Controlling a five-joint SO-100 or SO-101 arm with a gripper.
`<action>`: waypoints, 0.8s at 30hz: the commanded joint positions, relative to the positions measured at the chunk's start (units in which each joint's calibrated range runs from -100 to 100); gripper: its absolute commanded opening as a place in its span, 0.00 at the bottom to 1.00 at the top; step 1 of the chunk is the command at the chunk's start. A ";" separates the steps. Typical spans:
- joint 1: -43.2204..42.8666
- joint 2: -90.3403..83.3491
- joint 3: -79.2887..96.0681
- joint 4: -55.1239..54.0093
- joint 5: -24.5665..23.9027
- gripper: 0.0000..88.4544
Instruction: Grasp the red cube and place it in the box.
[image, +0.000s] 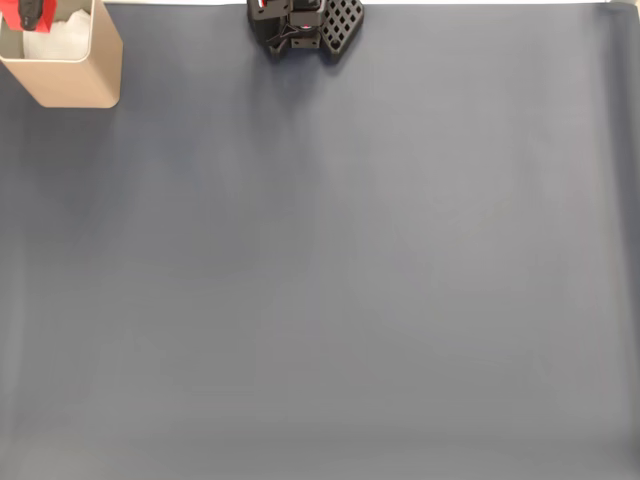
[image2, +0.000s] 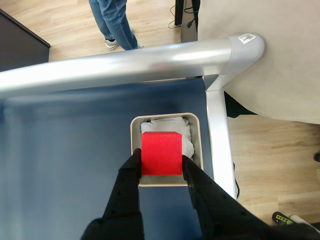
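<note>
Now we hold the small bright red matte cube (image2: 161, 153) between the black jaws of the gripper (image2: 161, 162), which are clenched on its two sides. The cube hangs directly above the beige-tan rectangular box with rounded corners (image2: 197, 145), over the white stuffing (image2: 186, 137) inside it. In the fixed view the box (image: 85, 75) stands on the blue-grey desk (image: 330, 280), near its top left corner. To do this step well, we should keep the cube centred between the box walls, lower it a little, and open the jaws only then, so it does not strike the rim.
</note>
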 joint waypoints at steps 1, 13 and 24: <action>0.27 -2.23 -0.69 -0.59 0.39 0.07; 0.77 -3.19 0.68 -0.27 1.17 0.26; 1.55 -3.36 1.04 -0.10 1.37 0.43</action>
